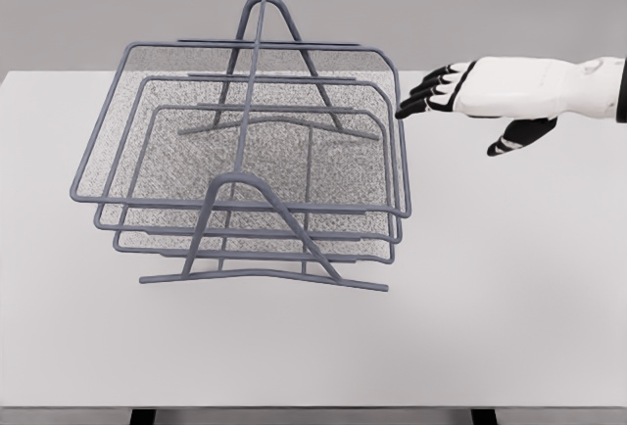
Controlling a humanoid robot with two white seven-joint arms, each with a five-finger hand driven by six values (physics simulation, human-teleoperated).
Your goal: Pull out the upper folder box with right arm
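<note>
**Right hand beside the top tray's right rim**

You have the three-tier rack [257, 151] standing on the left half of the white surface [509, 278], and the upper folder box [147, 117] is its topmost and widest tray, with two smaller ones stacked under it. Your right hand [460, 92] comes in from the right edge at about the height of that top tray. Its dark fingertips [416, 104] sit just beside the tray's far right corner; you cannot tell from this view whether they touch the rim. The fingers are spread and lightly bent, clasping nothing, and the thumb hangs lower on the near side.

To the right of the rack and toward you, the surface lies bare right out to its edges. The rack's near foot stands well back from the near edge, and its far side is near the far edge of the surface.

The trays are grey-blue wire frames with fine mesh floors. Two arched wire stands carry them, one near and one far. The hand has a smooth white shell with black fingers.
</note>
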